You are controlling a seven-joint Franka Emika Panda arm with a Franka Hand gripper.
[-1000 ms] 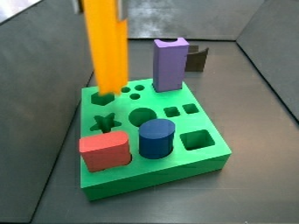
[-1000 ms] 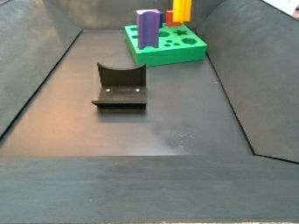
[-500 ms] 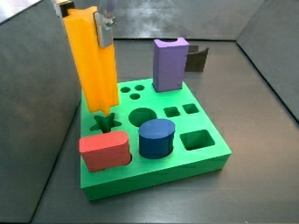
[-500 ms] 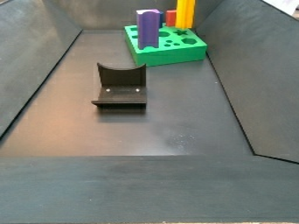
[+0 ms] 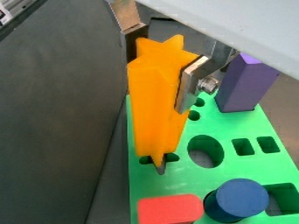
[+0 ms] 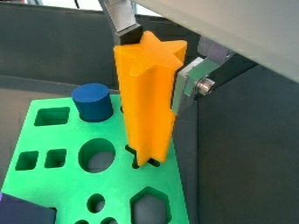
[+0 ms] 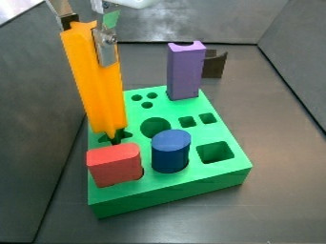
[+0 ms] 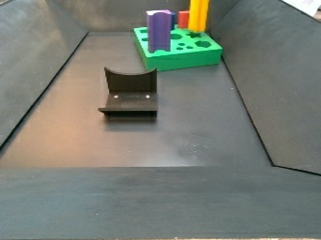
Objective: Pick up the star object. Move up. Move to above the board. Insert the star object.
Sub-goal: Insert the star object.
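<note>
The star object (image 7: pixel 95 81) is a tall orange-yellow ridged prism held upright, its lower end just above the star hole at the edge of the green board (image 7: pixel 166 195). My gripper (image 7: pixel 87 30) is shut on its top end, one finger on each side. Both wrist views show the star object (image 5: pixel 158 96) (image 6: pixel 146 96) between the fingers, with its foot just above the board (image 5: pixel 193 179) (image 6: pixel 70 179). In a side view the star object (image 8: pixel 198 11) rises above the board (image 8: pixel 189 58) at the far end of the floor.
On the board stand a purple block (image 7: pixel 185 69), a blue cylinder (image 7: pixel 171 151) and a red block (image 7: pixel 114 164). The dark fixture (image 8: pixel 128 92) stands on the floor apart from the board. Grey walls ring the floor.
My gripper carried the star object sideways to the star hole and lowered it. Its lower end now hangs just over the hole.
</note>
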